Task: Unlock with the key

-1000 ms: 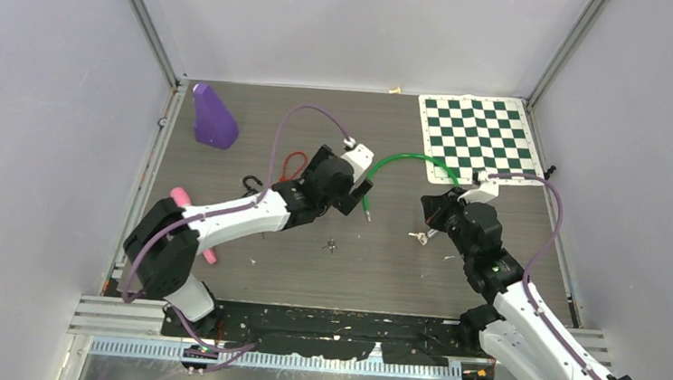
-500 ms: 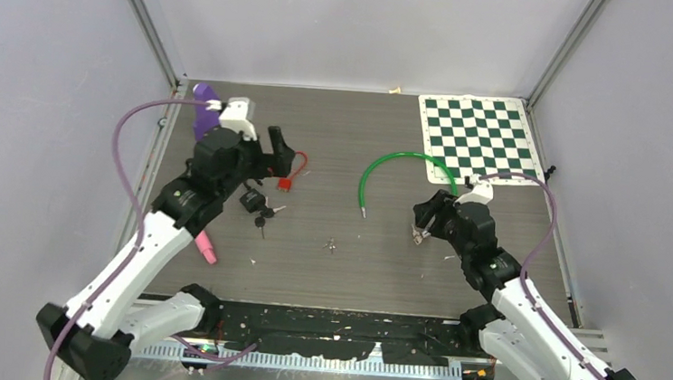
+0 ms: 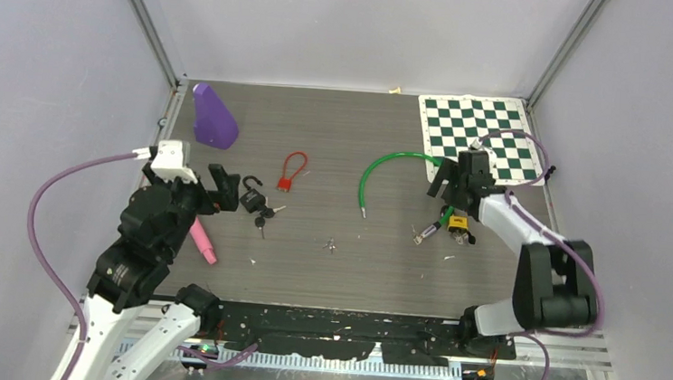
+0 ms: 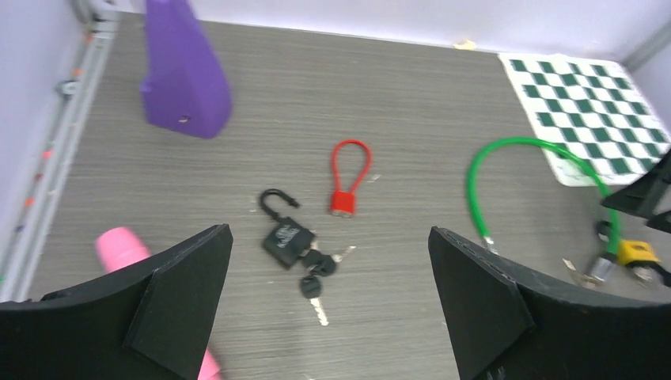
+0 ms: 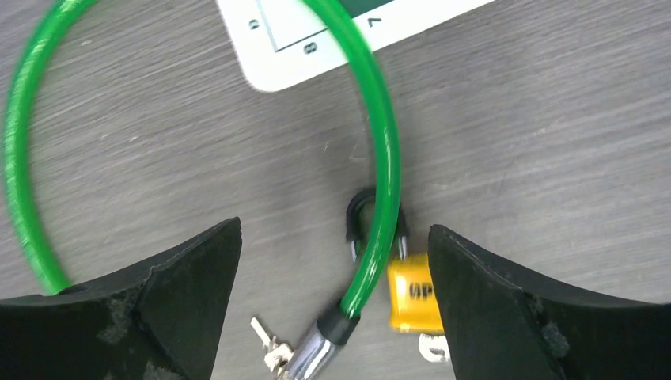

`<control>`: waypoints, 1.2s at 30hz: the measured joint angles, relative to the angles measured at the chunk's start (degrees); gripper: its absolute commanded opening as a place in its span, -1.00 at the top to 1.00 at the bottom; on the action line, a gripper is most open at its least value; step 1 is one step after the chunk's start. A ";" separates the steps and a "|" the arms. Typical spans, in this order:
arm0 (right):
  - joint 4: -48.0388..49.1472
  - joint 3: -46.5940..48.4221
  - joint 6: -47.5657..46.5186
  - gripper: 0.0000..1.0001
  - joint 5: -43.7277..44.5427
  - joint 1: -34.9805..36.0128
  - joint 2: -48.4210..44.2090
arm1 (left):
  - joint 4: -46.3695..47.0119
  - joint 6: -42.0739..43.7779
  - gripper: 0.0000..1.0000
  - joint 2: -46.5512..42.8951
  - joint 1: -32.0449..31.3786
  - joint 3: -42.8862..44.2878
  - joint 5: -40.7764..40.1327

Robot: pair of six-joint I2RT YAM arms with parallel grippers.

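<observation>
**Both pincers spread, two padlocks lying on the table**

The dark wood-grain table (image 3: 372, 265) fills the top view. The left arm (image 3: 144, 229) rises at its left edge, and the right arm (image 3: 529, 237) folds back towards the far right.

A green-and-white checkered mat (image 3: 478, 133) lies flat in the far right corner. A green cable (image 3: 380, 162) arcs from the mat's near edge towards the middle of the table.

A purple cone-shaped block (image 3: 213, 117) stands in the far left corner. A pink cylinder (image 3: 203, 242) lies just beside the left arm.

The left gripper (image 4: 328, 233) hangs over the left part of the table, its fingers spread wide with nothing between them. Below it lies the black padlock (image 4: 286, 236) with its shackle swung open. A bunch of black-headed keys (image 4: 316, 273) touches its lower end. Whether one sits in the keyhole cannot be told.

A small red cable lock (image 4: 346, 186) lies just beside the black padlock on the far side.

The right gripper (image 5: 334, 229) is also spread wide and holds nothing. It hovers over the yellow padlock (image 5: 411, 293), which lies flat near the mat. The green cable crosses the padlock's black shackle. Silver keys (image 5: 269, 344) lie against the cable's metal tip (image 5: 308, 352).

A tiny object (image 3: 332, 244) at mid-table is too small to tell.
</observation>
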 measured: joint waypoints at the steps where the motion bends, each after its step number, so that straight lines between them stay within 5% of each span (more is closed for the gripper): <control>1: 0.09 1.51 -0.17 -0.94 -0.44 -0.81 3.26 | -0.04 0.70 -0.99 -1.60 -0.02 -1.22 -1.86; 9: 0.26 8.15 -0.81 -0.98 -3.61 -2.38 17.62 | 1.01 4.42 -0.99 -8.96 -1.70 -12.37 -11.43; 26: 9.84 8.70 -0.68 -0.91 -14.75 10.27 18.45 | 4.22 5.92 -0.99 -9.94 -4.55 -15.15 -15.41; 31: 10.73 8.57 0.13 -0.92 -14.75 11.17 14.93 | 4.28 5.92 -0.99 -9.94 -4.55 -15.69 -15.50; 36: 11.30 5.81 -0.17 -0.99 -11.23 11.15 1.77 | 4.48 5.92 -0.99 -9.92 -4.59 -15.72 -15.58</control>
